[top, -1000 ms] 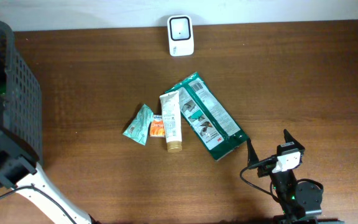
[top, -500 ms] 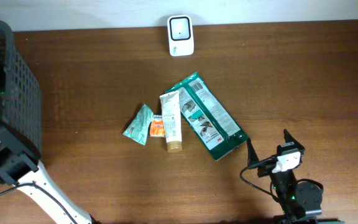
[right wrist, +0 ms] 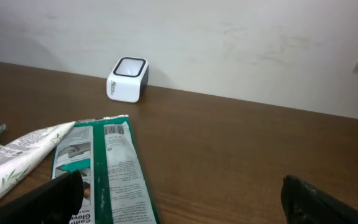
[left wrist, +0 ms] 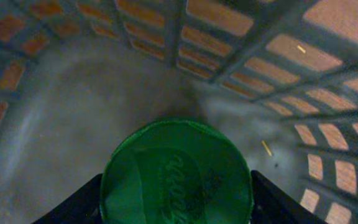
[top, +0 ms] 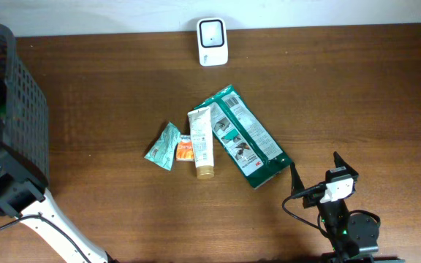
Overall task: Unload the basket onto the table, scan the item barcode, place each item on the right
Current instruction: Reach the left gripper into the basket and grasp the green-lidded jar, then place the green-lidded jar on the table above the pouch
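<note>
The left gripper [left wrist: 176, 182] reaches into the basket [top: 28, 109] at the table's [top: 357, 95] left edge. Its fingers [left wrist: 73, 205] flank a green round tub [left wrist: 176, 165]; I cannot tell whether they grip it. The right gripper [right wrist: 180, 185] rests wide open near the front edge. The scanner [top: 212, 42] stands at the back edge.

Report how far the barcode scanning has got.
Done: nothing visibly scanned; the scanner stands alone. In hand: left fingers flank a green round item inside the basket. Left: lift it out, show its barcode to the scanner.
</note>
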